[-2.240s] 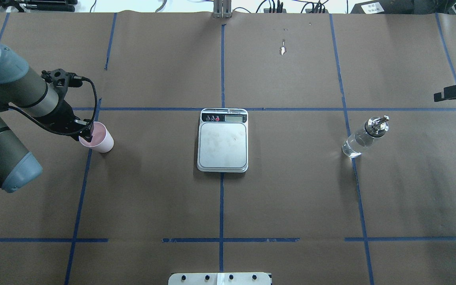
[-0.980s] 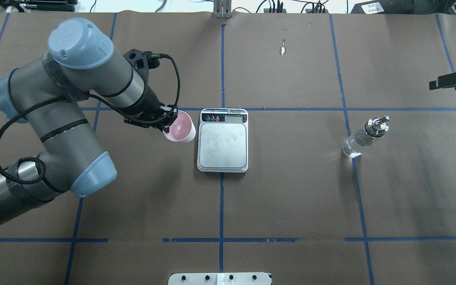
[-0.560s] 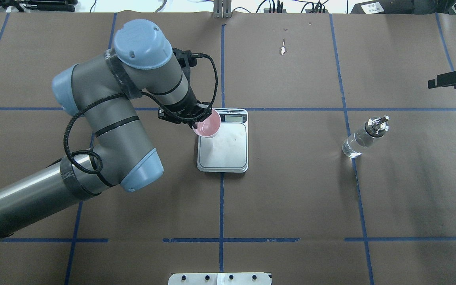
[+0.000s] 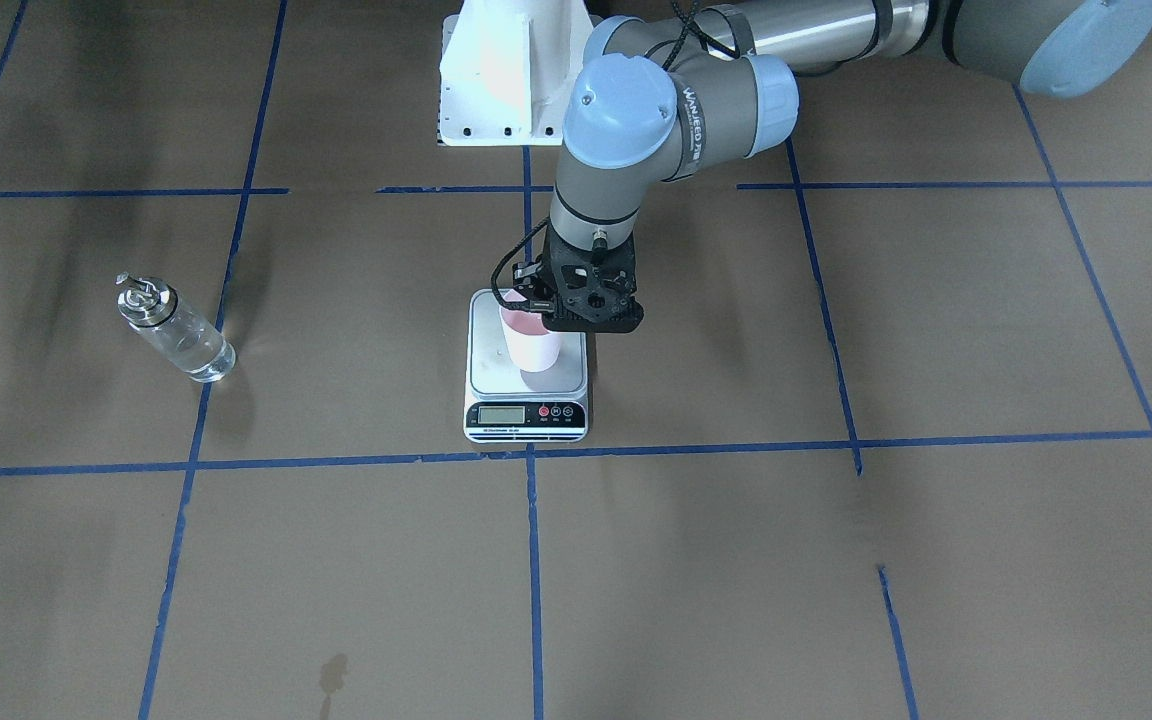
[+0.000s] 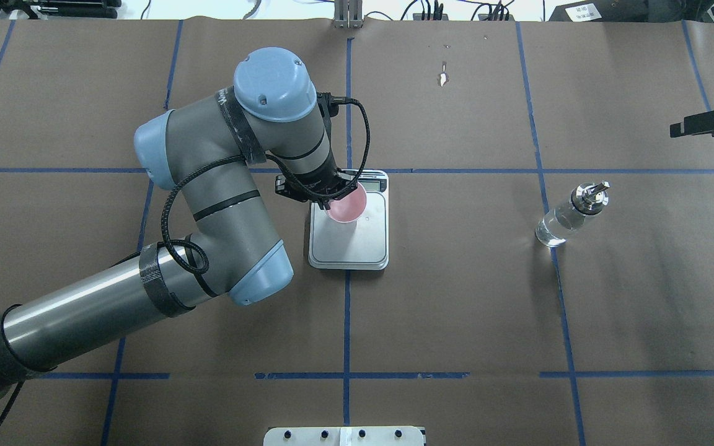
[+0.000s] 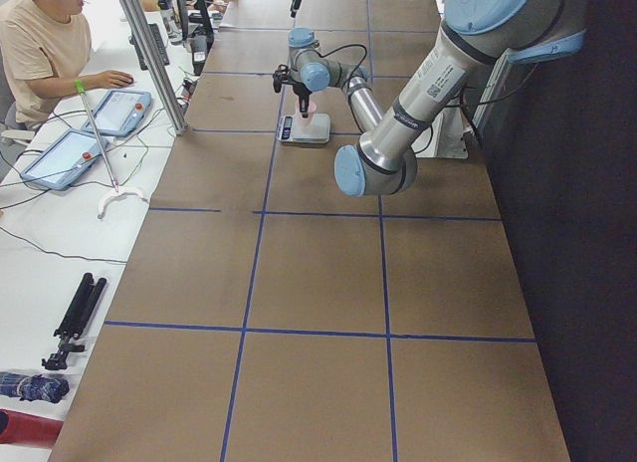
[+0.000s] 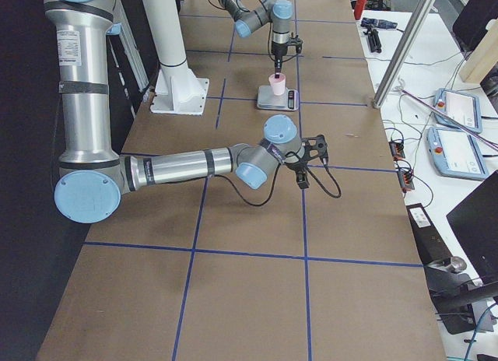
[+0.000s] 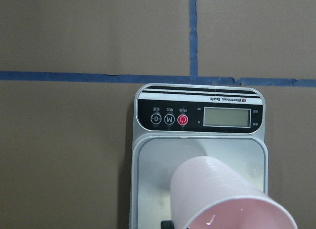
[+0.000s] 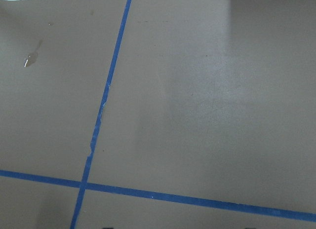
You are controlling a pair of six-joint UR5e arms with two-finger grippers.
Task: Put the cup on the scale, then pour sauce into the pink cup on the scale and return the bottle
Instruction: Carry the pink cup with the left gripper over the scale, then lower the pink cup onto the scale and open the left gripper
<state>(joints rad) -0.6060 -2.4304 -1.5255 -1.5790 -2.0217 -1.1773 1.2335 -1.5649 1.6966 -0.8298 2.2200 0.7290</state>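
**Bringing the pink cup over the scale**

Shows the left hand (image 4: 526, 305) pinched shut on the rim of the cup (image 5: 346, 204), upright, over the steel platform of the scale (image 5: 363, 244). Has carried it there from the left part of the worktop (image 5: 456, 310) in about two seconds, crossing the scale's left edge only a moment ago; cannot tell whether the base touches the platform yet. Judged as the first step nearly done; needs only setting down and letting go, perhaps with a nudge toward the middle, since the cup lies toward the display end. Leaves the bottle (image 5: 571, 214) well apart on the right of the worktop, untouched, with clear sauce (image 5: 552, 230) inside. Shows the right hand (image 5: 710, 122) as a dark shape at the right edge, away from the bottle and holding nothing visible; it is wide open.
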